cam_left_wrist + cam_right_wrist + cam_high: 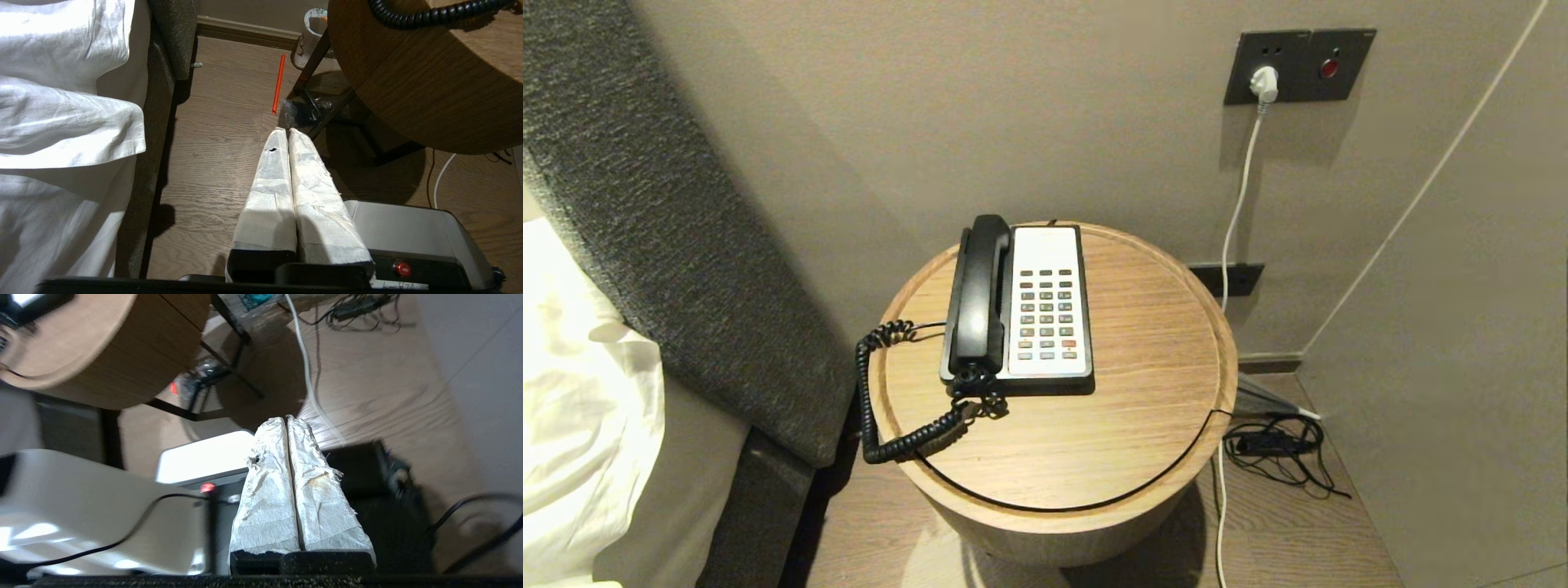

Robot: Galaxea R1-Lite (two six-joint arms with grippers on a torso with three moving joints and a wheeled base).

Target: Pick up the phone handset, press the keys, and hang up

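Resting on its cradle, the phone handset (977, 294) lies beside the keys (1046, 314); both grippers' jaws apparently pressed together.

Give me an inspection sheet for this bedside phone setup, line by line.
Surface: round wooden side table, grain top, raised rim.
Job's things: phone handset resting in its cradle on the phone base; keys uncovered, one red.
Clutter: orange straw and a cup on the floor under the table.
Hands: left hand and right hand both shut, well above the floor, away from the phone.
Cables: coiled cord hangs over the table edge; white cable from wall socket; black tangle on floor.
Surroundings: padded headboard, white bedding, beige wall.
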